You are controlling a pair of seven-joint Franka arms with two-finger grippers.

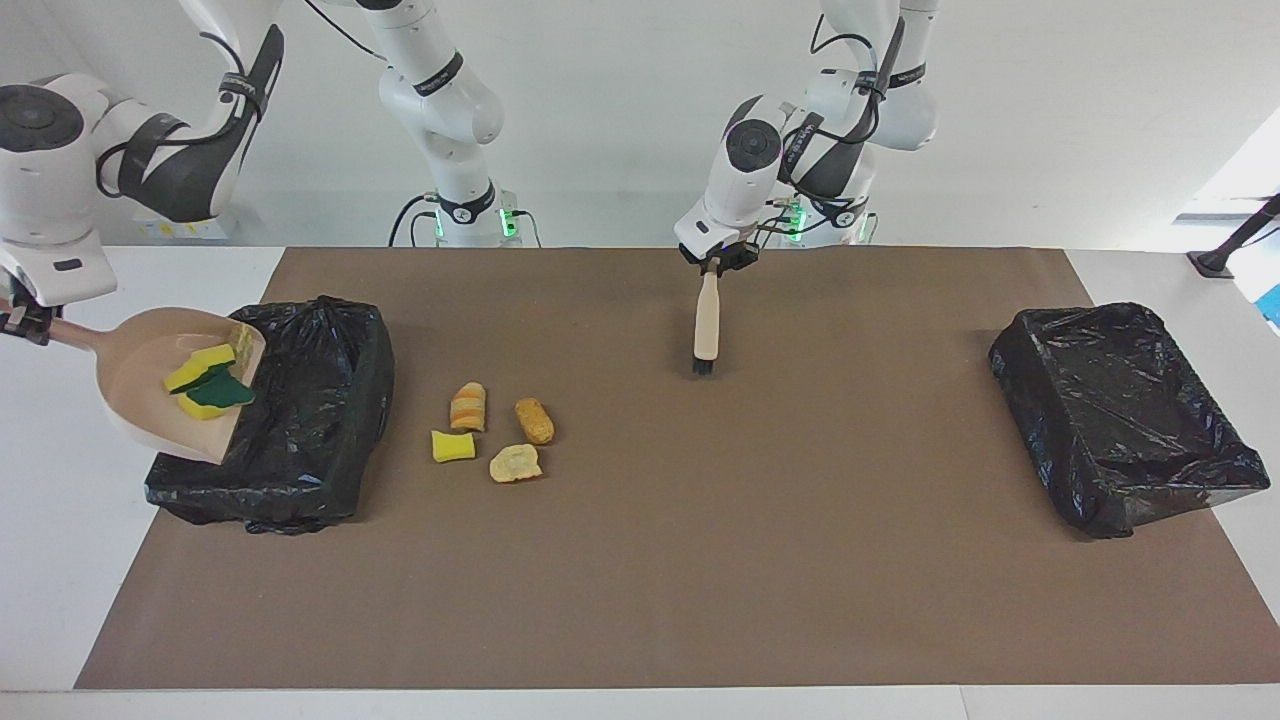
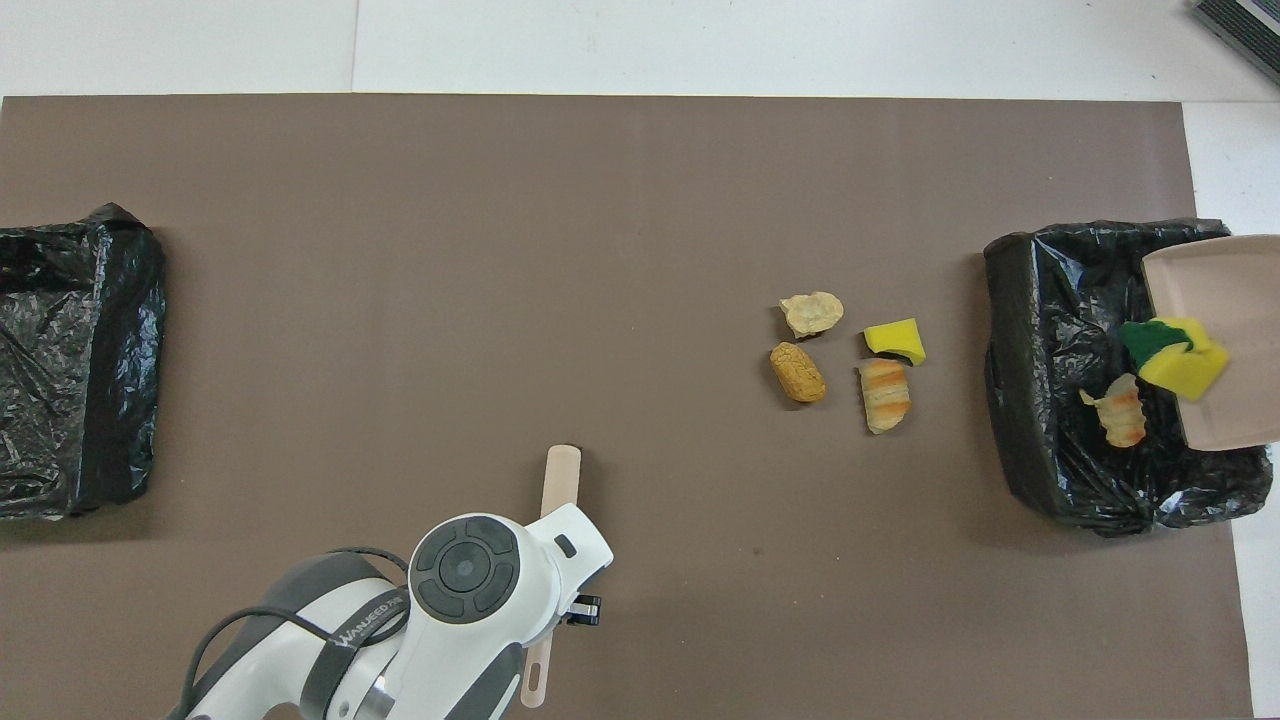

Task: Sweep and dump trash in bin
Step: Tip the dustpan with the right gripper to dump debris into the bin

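Sideways, trash (image 1: 497, 432) from left pincer (image 1: 713, 264)

Four scraps (image 1: 492, 434) are seen at the three o'clock side of the bin (image 1: 300, 440), facing view; a dustpan (image 1: 150, 390) is tilted over it.

Premises present as a robotics laboratory or test cell, not a domestic or commercial space. Evidence: two white robot arms (image 1: 440, 90) mounted at one edge of a white table (image 1: 60, 480), with cabling and lit green indicators at their bases; a brown mat (image 1: 640, 560) laid as a defined work surface; plain white walls all round.
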